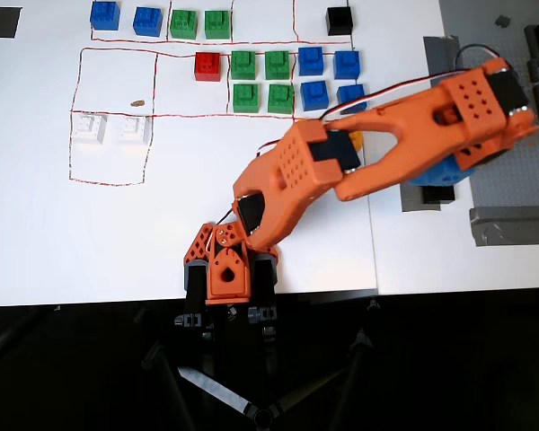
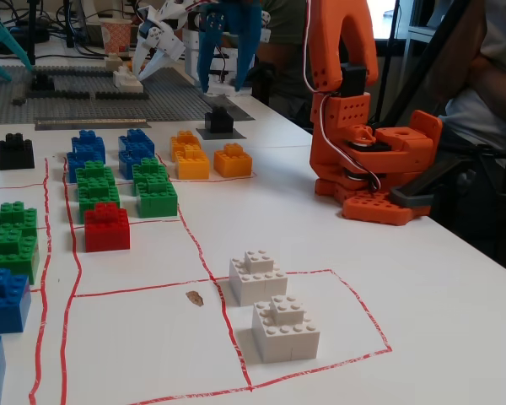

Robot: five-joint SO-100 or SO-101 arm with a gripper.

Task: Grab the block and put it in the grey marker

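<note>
In the fixed view the black block [image 2: 218,121] stands upright on the grey marker [image 2: 220,133], just behind the yellow bricks. My gripper [image 2: 228,83] hangs well above it, its blue fingers [image 2: 204,51] spread open with nothing between them. In the overhead view the orange arm [image 1: 386,153] reaches to the right. There its blue gripper end covers only part of the block, and much of the grey marker's left side shows.
Rows of blue [image 2: 88,150], green [image 2: 156,192], yellow [image 2: 233,160], red [image 2: 106,226] and white [image 2: 257,276] bricks lie inside red-lined fields. Another black brick [image 2: 15,152] sits at the left. A grey studded baseplate [image 2: 110,97] with parts lies behind, and the arm's base [image 2: 375,181] stands at the right.
</note>
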